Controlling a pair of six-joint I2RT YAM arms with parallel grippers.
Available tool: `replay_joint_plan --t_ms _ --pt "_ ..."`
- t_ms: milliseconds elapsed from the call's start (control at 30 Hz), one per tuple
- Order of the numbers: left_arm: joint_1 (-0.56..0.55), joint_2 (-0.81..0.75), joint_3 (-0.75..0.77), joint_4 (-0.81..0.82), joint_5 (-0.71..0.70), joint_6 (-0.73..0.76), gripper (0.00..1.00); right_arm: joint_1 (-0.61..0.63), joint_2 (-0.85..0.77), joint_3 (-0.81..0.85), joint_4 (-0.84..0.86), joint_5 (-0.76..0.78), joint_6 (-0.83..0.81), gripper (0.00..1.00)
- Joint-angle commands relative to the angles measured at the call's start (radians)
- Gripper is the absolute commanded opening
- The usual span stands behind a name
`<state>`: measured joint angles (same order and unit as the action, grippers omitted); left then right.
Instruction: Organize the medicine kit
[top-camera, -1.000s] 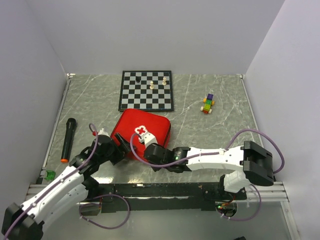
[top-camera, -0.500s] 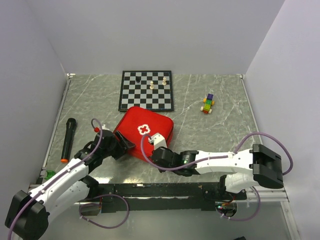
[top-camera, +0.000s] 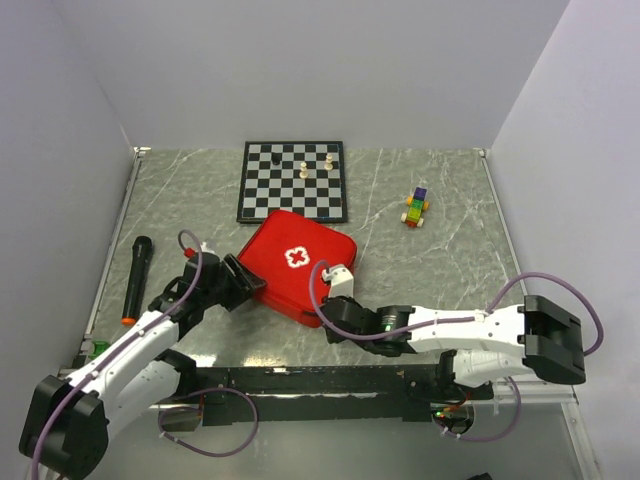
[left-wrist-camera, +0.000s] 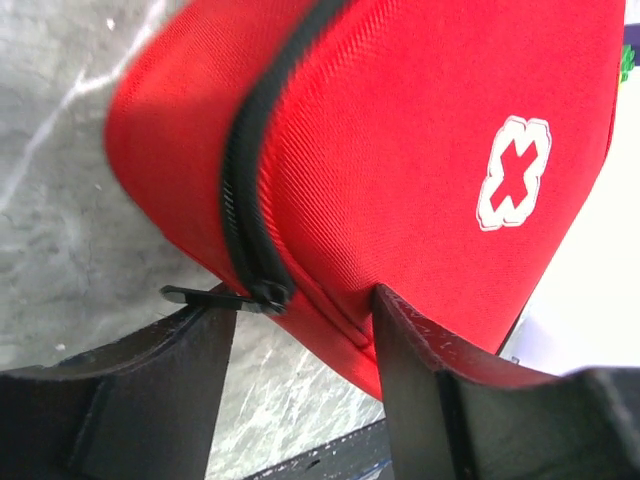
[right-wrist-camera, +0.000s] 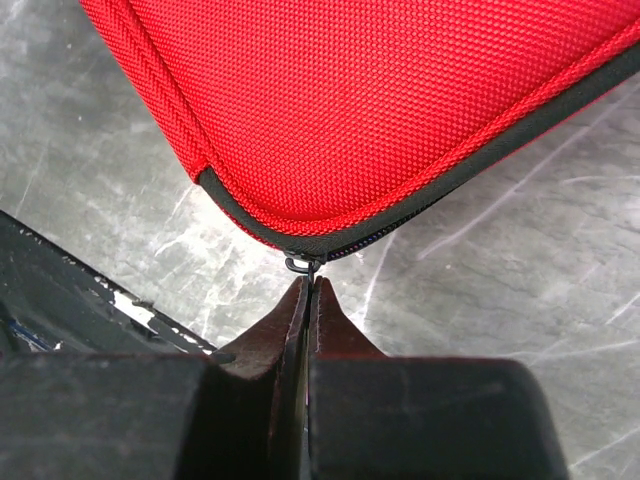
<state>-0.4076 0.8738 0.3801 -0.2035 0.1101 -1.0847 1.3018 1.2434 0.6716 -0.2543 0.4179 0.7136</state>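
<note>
Grey marbled stone covers the table (top-camera: 440, 260), which is boxed in by plain white walls; the medicine kit (top-camera: 297, 265) lies near the middle, red side and white cross emblem up, turned cornerwise so that its far corner reaches the near edge of the chessboard (top-camera: 293, 181); a few chess pieces (top-camera: 304, 170) stand on the board's far rows. On the left side of the table lies a black microphone (top-camera: 137, 278) with an orange end; a small stack of coloured blocks (top-camera: 416, 208) sits well apart at the back right. The left end effector (left-wrist-camera: 300, 300) meets the kit's left corner with its fingers (left-wrist-camera: 405, 340) apart, the red edge between them and a zipper pull (left-wrist-camera: 225, 297) lying against one finger; whether they squeeze the fabric cannot be told. The right end effector (right-wrist-camera: 308, 285) is at the kit's near corner, its fingers pressed together on a second zipper pull (right-wrist-camera: 303, 266) hanging from the black zip.
</note>
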Motion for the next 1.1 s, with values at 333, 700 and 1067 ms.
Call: replay_joint_plan --t_ms 333,700,1067 --pt "0.062 -0.205 0.158 -0.269 -0.135 0.086 0.92 0.053 0.146 0.201 -0.036 -0.090 -0.267 0.00" --pt "0.059 -0.340 0.065 -0.304 0.013 -0.021 0.95 0.094 0.404 0.520 -0.045 -0.202 -0.425 0.00" --pt "0.059 -0.027 0.002 -0.051 0.057 0.028 0.59 0.096 0.281 0.287 -0.019 -0.157 -0.312 0.00"
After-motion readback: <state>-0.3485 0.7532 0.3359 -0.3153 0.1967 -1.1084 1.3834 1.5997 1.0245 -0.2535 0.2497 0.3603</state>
